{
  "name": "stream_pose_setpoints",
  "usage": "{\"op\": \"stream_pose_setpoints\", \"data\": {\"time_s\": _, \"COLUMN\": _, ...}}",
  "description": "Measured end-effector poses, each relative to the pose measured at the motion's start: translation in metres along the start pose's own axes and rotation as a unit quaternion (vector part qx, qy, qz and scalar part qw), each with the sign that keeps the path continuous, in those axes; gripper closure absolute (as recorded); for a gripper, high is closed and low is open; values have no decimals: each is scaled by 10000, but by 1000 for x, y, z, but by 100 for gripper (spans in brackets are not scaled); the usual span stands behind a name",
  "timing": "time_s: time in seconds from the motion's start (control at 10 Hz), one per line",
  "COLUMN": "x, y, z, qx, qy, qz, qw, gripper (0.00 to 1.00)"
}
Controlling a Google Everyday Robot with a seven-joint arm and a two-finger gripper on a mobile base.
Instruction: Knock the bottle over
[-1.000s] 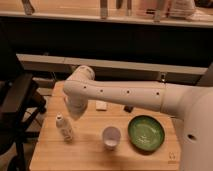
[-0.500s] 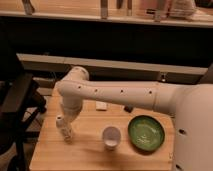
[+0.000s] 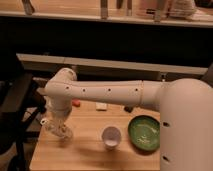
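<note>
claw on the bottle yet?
Yes. In the camera view the claw overlaps the tilted bottle at the table's left end, with no visible gap.

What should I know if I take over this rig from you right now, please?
End effector: well above the table's left side, right at the bottle.
Bottle: left of the cup and green bowl, looks tilted, partly hidden by the arm.
Done: arm brought down to the bottle.
Left: it does not yet lie flat; finish the push and confirm.
</note>
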Motion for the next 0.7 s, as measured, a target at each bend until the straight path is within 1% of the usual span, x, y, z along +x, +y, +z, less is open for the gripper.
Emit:
{"op": "stream_pose_setpoints", "data": {"time_s": 0.1, "x": -3, "y": 1, "z": 1, "qx": 22, "qy": -55, "qz": -71, "qw": 10000, "gripper": 98}}
{"op": "stream_pose_setpoints", "data": {"time_s": 0.3, "x": -3, "y": 0, "z": 7, "qx": 81, "qy": -125, "qz": -67, "qw": 9999, "gripper": 98}}
{"op": "stream_pose_setpoints", "data": {"time_s": 0.5, "x": -14, "y": -6, "z": 13, "qx": 112, "qy": -220, "qz": -147, "qw": 9996, "gripper": 98}}
{"op": "stream_pose_setpoints", "data": {"time_s": 0.7, "x": -14, "y": -1, "z": 12, "qx": 133, "qy": -255, "qz": -196, "qw": 9994, "gripper": 98}}
